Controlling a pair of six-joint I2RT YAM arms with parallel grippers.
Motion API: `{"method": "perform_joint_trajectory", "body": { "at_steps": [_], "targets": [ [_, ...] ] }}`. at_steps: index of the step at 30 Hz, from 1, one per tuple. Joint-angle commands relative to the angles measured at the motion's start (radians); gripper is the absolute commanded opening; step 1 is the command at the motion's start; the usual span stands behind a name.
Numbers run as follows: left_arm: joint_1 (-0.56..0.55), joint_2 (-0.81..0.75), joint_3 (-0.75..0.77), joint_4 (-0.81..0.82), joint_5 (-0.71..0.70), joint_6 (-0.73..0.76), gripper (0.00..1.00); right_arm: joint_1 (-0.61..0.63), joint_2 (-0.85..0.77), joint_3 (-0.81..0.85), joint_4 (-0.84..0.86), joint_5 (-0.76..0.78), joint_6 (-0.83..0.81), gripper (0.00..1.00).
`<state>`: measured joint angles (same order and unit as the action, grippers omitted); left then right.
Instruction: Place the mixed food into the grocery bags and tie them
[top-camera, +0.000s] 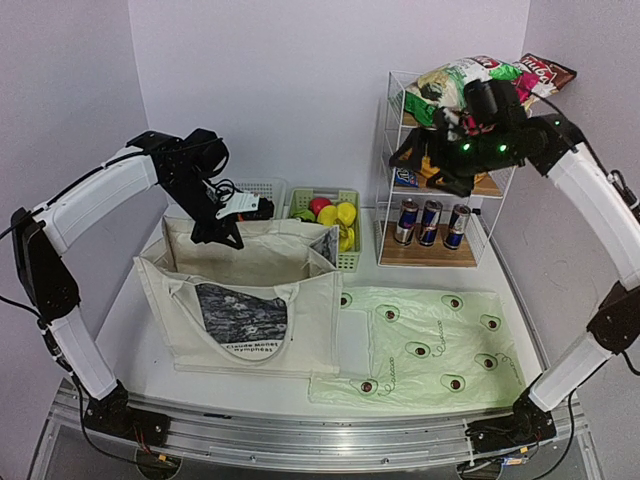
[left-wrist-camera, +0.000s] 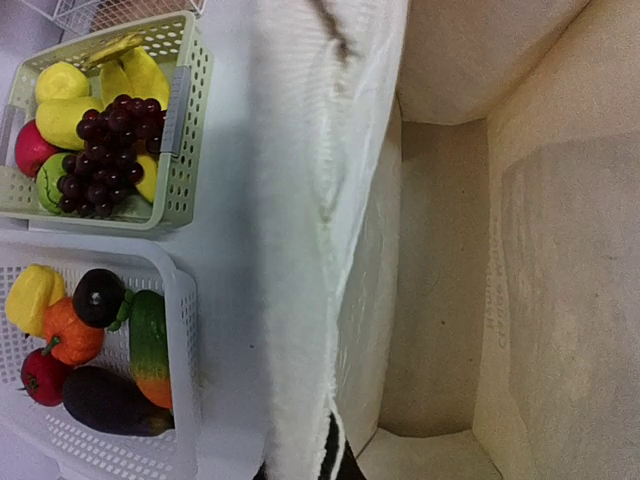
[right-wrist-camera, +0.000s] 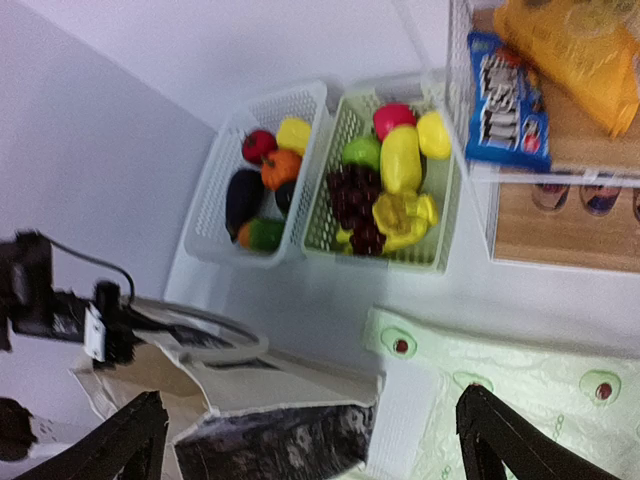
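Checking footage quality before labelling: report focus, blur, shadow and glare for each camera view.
Top external view: sharp and evenly lit, with only a faint shadow beside the canvas tote. Left wrist view: the grapes are crisp, the tote's near rim is fuzzy and out of focus, and the tote shades the table beside it. Right wrist view: soft throughout, the green basket is smeared, no strong glare.

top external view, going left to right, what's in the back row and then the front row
back row: white basket → green basket → wire rack; front row: tote → avocado bag
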<state>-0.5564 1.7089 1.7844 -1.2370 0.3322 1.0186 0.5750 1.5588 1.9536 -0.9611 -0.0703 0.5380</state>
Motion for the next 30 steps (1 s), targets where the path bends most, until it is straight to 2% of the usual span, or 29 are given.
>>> {"method": "perform_joint_trajectory", "body": {
  "at_steps": [1,6,11,18,21,24,30],
  "targets": [
    [0.000,-0.123,-0.013,0.090,-0.060,-0.204,0.00,-0.185,0.075,0.228,0.009,-0.125,0.071,0.98],
    [-0.021,-0.228,-0.121,0.157,-0.112,-0.372,0.00,-0.262,0.163,0.427,0.012,0.063,0.058,0.98],
    [-0.046,-0.233,-0.099,0.123,-0.110,-0.420,0.00,-0.279,0.248,0.575,0.037,0.228,0.032,0.98],
    [-0.047,-0.202,-0.070,0.090,-0.041,-0.438,0.00,-0.349,0.216,0.504,0.247,0.390,0.003,0.98],
    [-0.047,-0.201,-0.078,0.106,-0.035,-0.435,0.00,-0.422,0.237,0.507,0.313,0.346,0.004,0.98],
    [-0.047,-0.196,-0.081,0.116,-0.040,-0.449,0.00,-0.480,0.277,0.523,0.405,0.230,0.009,0.98],
    [-0.047,-0.199,-0.093,0.123,-0.024,-0.451,0.00,-0.524,0.381,0.618,0.510,0.124,0.010,0.98]
  ]
}}
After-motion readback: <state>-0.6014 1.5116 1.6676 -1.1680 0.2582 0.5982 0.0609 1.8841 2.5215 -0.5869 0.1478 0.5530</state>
